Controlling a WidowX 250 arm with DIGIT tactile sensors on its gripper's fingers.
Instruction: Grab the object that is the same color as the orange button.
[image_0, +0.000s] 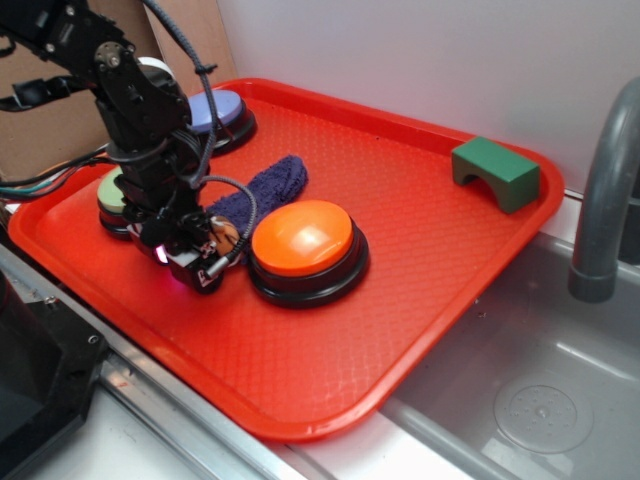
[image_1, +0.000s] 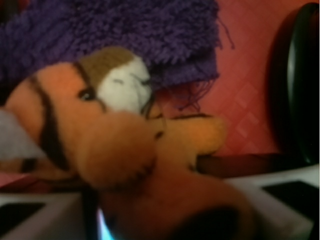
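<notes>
Grasp step: the gripper (image_0: 203, 262), low on the red tray (image_0: 420, 240) at the orange button's (image_0: 303, 240) nine o'clock, straddles the plush tiger (image_1: 115, 145) beside the dark blue cloth (image_0: 262, 185); the jaws are partly open, but closure on it cannot be told; next, clench firmly and lift.

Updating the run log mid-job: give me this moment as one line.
gripper: down on tray, jaws partly open, closure unclear | plush tiger: at fingers, beside orange button, against blue cloth | grasp: unconfirmed
</notes>
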